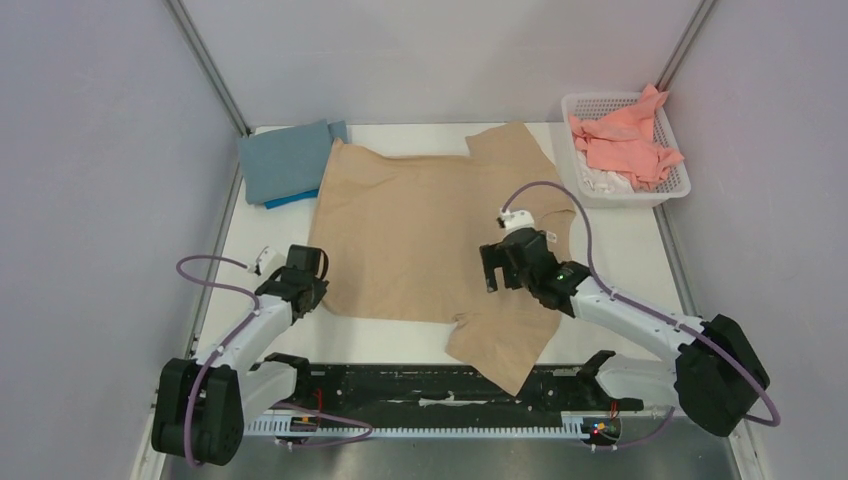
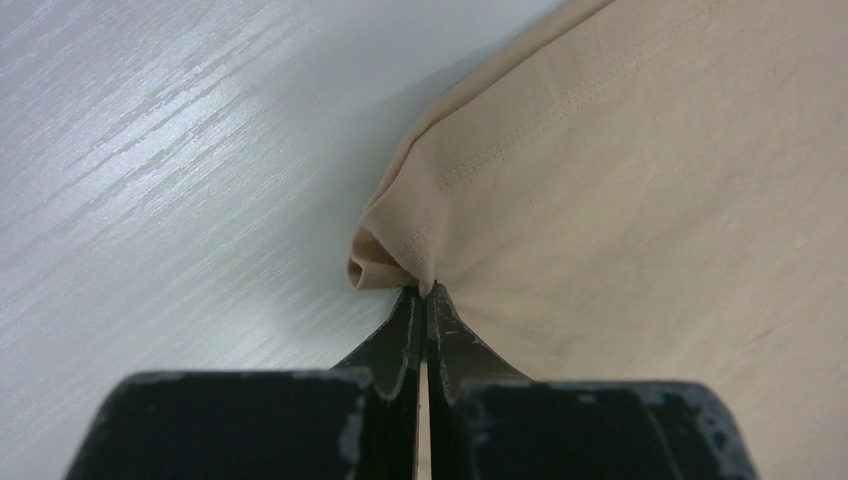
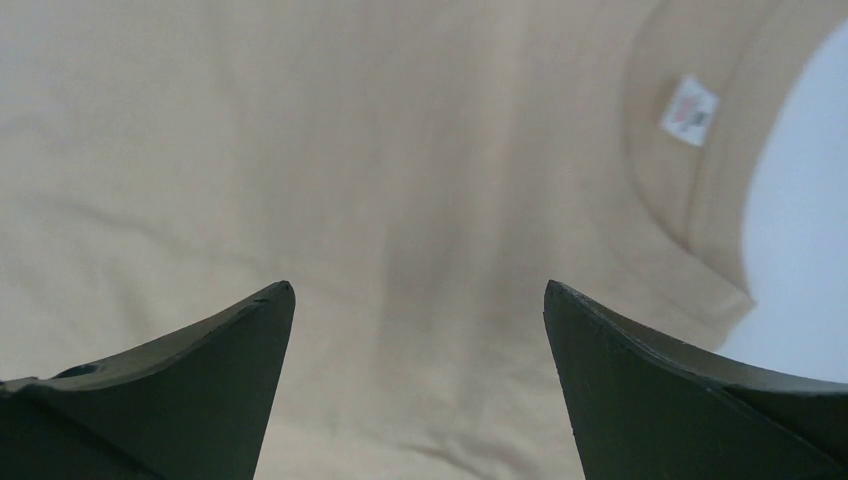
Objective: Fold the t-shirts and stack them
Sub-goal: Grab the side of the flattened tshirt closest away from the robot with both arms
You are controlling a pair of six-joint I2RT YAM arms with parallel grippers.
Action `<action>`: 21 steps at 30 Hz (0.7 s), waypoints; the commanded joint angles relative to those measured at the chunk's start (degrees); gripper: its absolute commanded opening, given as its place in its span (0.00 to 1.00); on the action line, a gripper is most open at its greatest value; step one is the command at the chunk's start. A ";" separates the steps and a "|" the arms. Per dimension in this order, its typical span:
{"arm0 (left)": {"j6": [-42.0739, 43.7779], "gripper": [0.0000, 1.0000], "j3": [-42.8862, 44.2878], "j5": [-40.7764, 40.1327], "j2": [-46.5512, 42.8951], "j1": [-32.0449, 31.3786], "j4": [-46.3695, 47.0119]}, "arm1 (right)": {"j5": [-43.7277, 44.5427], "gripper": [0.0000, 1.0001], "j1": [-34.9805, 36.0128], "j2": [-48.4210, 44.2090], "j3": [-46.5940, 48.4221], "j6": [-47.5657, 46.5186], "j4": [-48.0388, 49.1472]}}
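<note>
Top view: the beige t-shirt [image 1: 420,220] lies spread flat in the middle of the desk [image 1: 270,240]. It looks like light, limp cotton, best lifted by its corners. A folded grey-blue t-shirt [image 1: 285,160] sits at ten o'clock and a pink t-shirt [image 1: 625,140] fills the basket [image 1: 680,185] at two. The desk looks smooth, and walls [image 1: 90,150] stand close on three sides.

Left wrist view: the left tool [image 2: 427,295] is pinched tight on the shirt's hem corner [image 2: 385,255].

Right wrist view: the right tool [image 3: 420,300] gapes wide and empty over cloth near the collar [image 3: 700,230].
</note>
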 commanded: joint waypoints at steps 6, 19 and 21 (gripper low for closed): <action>-0.11 0.02 -1.03 -0.28 -2.76 0.09 -0.89 | -1.73 0.99 27.73 -0.43 3.23 -0.44 -26.02; 2.36 0.02 0.59 0.84 0.31 0.08 -1.19 | -20.70 0.71 44.69 -1.63 -4.56 3.80 -29.88; 2.36 0.02 0.59 0.67 -0.01 0.09 -1.38 | -19.69 0.67 44.92 -0.70 -4.88 3.81 -30.49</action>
